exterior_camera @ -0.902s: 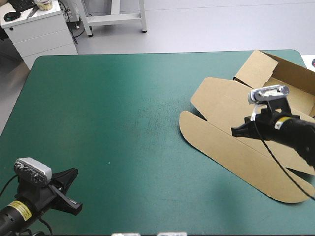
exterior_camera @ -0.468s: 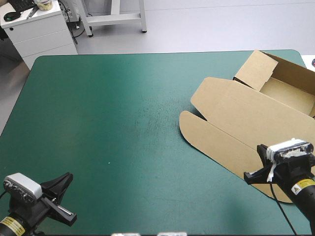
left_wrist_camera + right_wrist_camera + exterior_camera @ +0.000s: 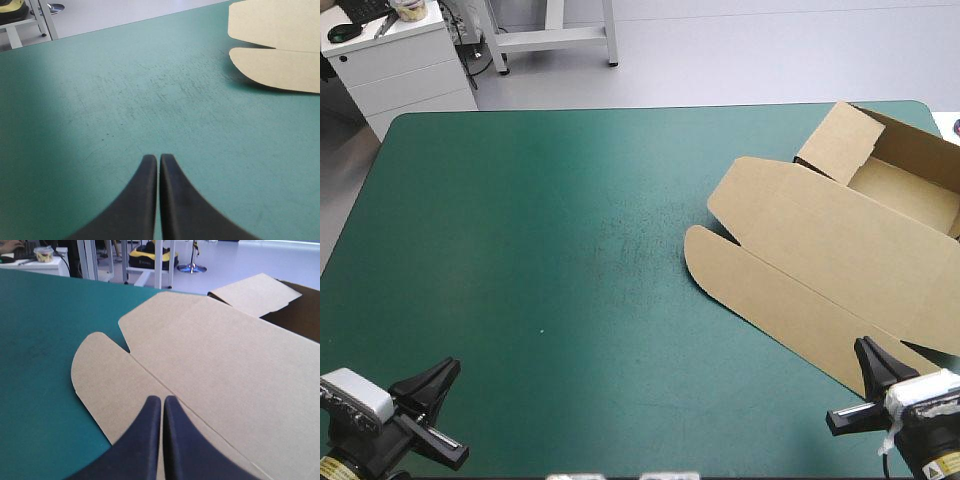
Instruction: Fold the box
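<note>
The brown box (image 3: 820, 240) lies on the right half of the table. Its walls are raised into an open tray (image 3: 905, 180) at the far right corner, and its lid (image 3: 215, 355) lies flat with a rounded flap (image 3: 720, 265) pointing toward the table's middle. My right gripper (image 3: 870, 360) is shut at the near right corner, its tip (image 3: 163, 400) just over the lid's near flap and holding nothing. My left gripper (image 3: 440, 375) is shut at the near left corner, its tip (image 3: 159, 159) over the teal-green cover, with the box's flaps (image 3: 280, 67) far ahead of it.
A white drawer cabinet (image 3: 400, 60) stands on the floor beyond the table's far left corner. The tray's far wall reaches the table's right edge.
My right gripper has drawn back from over the box's lid to the near right corner. The left gripper has also pulled back toward the near edge. The box has not moved.
</note>
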{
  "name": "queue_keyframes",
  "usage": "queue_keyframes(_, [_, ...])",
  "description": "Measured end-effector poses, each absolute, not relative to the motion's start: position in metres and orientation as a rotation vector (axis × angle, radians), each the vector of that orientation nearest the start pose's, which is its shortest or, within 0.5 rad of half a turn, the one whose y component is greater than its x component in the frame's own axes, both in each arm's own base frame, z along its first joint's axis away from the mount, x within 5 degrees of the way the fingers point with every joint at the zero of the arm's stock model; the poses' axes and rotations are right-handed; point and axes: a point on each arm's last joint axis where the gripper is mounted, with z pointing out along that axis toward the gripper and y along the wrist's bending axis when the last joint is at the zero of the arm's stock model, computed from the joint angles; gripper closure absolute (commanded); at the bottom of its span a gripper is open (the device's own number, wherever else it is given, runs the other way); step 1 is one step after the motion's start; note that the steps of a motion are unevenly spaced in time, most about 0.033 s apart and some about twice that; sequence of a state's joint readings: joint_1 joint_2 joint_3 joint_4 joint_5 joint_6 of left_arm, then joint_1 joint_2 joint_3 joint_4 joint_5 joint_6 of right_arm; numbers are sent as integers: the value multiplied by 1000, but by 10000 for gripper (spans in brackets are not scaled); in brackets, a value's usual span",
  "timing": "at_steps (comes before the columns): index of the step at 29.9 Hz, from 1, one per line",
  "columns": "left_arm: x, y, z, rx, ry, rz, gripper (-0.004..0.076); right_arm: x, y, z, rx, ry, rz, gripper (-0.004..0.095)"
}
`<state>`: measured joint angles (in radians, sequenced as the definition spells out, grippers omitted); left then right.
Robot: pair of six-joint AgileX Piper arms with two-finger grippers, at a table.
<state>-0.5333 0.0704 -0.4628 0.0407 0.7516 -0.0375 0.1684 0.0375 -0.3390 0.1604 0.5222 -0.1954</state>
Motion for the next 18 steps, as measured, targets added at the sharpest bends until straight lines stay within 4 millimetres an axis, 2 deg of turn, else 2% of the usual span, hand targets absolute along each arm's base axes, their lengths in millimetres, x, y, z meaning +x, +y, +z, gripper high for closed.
queue_keyframes(8, [12, -5, 279, 457, 1781, -363, 728, 24, 12, 274, -223, 1665, 180, 909])
queue_keyframes(18, [11, -4, 279, 455, 1779, -369, 728, 23, 12, 268, -205, 1733, 211, 928])
